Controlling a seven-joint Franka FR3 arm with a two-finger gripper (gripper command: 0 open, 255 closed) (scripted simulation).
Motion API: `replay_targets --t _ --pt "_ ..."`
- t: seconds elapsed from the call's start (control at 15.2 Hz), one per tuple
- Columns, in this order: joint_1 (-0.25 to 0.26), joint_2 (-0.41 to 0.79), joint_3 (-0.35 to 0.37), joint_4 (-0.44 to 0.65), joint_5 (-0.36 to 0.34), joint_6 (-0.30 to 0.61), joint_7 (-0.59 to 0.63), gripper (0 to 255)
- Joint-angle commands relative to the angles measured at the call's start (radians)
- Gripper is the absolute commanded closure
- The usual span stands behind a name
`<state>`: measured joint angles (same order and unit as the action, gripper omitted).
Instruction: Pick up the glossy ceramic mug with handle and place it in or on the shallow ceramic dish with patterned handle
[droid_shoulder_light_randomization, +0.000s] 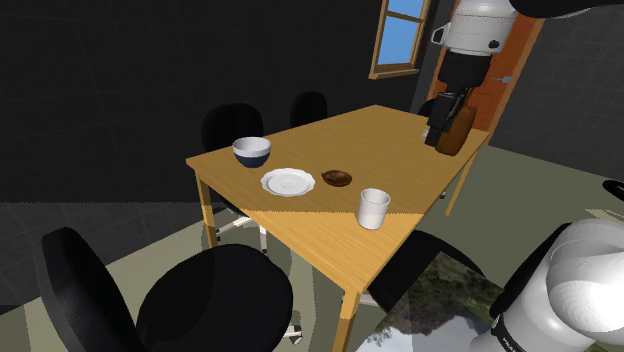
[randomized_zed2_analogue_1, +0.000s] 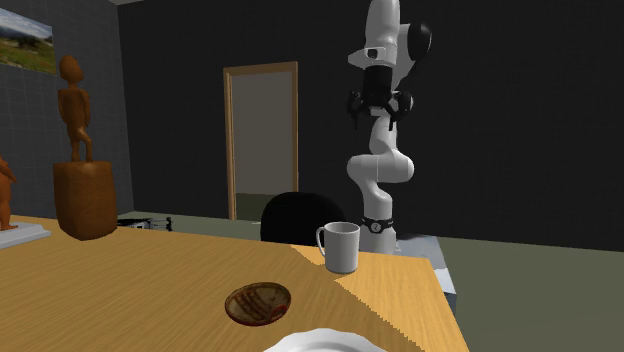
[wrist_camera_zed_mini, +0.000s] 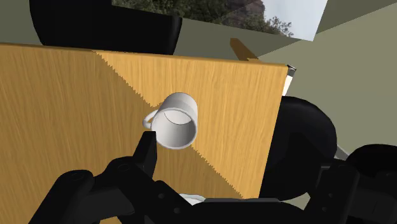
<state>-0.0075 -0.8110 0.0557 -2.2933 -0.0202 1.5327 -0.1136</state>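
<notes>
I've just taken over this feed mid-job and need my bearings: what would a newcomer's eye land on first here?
The white mug stands upright and alone near the table edge toward the shoulder view's lower right, and the white arm towers behind it in the second exterior view. Next come the small brown dish beside a white plate mid-table, and a carved wooden figure at the second exterior view's left.

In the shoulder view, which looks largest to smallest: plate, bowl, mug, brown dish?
Largest: white plate. Then blue bowl and white mug, too alike to rank. Smallest: brown dish.
</notes>
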Motion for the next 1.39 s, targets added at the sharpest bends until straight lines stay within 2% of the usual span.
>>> replay_targets --t 0.0,0.66,1.32 --pt "0.0 0.0 0.0 0.0 0.0 0.0 0.0 0" --pt "0.004 0.181 -0.023 -0.18 -0.014 0.335 -0.049 0" --pt "0.003 0.498 -0.037 -0.224 -0.03 0.671 -0.093 0"
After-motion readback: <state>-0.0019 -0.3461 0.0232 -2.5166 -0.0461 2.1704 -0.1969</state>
